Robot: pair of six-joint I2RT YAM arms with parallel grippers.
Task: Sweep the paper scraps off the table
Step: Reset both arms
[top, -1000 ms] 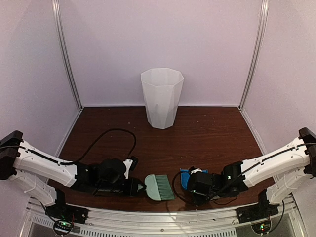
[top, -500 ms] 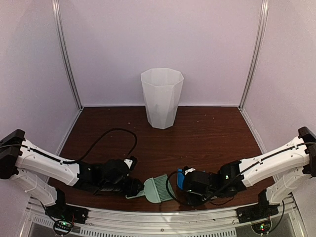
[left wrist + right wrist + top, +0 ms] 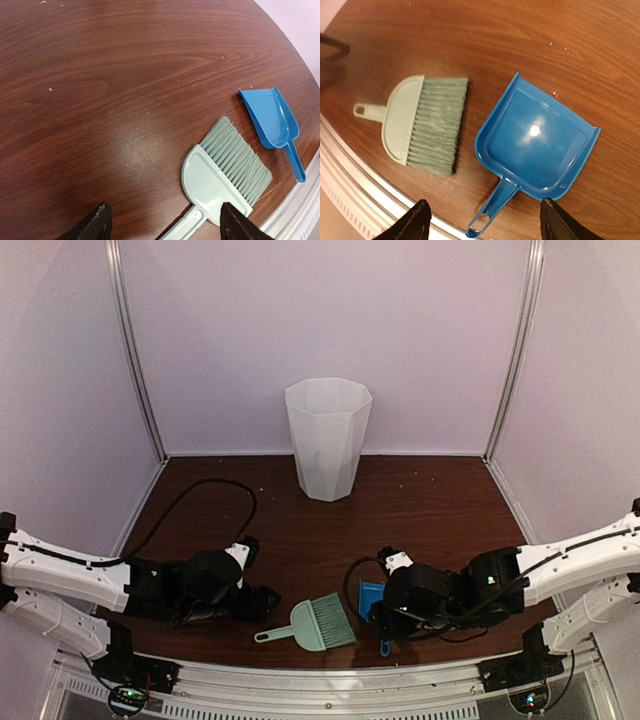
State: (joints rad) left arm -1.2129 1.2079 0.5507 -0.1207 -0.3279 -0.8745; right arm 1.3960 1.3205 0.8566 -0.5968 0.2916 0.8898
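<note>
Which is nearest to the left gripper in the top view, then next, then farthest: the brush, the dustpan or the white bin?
Measured from the left gripper:
1. mint-green brush, just to its right, handle end closest.
2. blue dustpan, further right, past the brush.
3. white bin, at the back of the table, near the wall.

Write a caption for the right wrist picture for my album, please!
Mint-green brush and empty blue dustpan lie side by side on the dark wooden table.
</note>
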